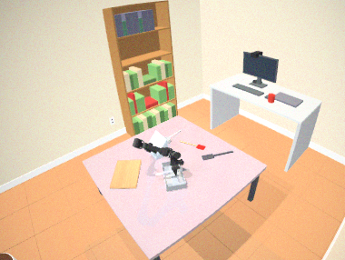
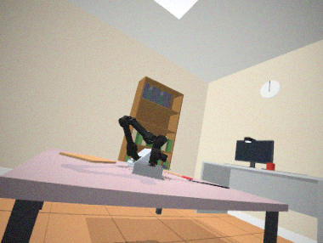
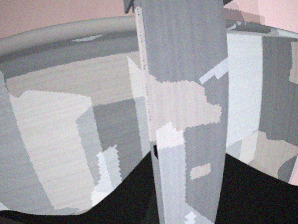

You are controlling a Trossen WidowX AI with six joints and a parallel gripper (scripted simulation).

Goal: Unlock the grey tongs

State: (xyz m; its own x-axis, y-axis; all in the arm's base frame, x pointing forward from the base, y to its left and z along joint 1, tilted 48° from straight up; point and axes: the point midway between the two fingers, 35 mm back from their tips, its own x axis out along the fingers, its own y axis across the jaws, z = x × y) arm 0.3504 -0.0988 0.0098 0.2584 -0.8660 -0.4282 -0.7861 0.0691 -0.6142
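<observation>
The roasting tin [image 1: 176, 185] [image 2: 146, 171] [image 3: 45, 120] stands on the pink table. The grey tongs [image 3: 185, 60] lie across it and fill the middle of the wrist view; a pale end [image 1: 159, 174] sticks out past the tin's left side. My gripper [image 1: 176, 173] [image 3: 179, 151] points down over the tin, its dark fingers pressed against both sides of the tongs, shut on them. The tongs are still low at the tin's rim. Their tips and hinge lock cannot be made out. The wooden board [image 1: 126, 174] [image 2: 87, 157] lies flat left of the tin.
A spatula with a red head [image 1: 201, 146] and a dark spatula [image 1: 208, 156] lie on the table [image 1: 204, 182] right of and behind the tin. A white slanted object [image 1: 158, 138] stands behind the arm, near a thin white utensil [image 1: 174, 135].
</observation>
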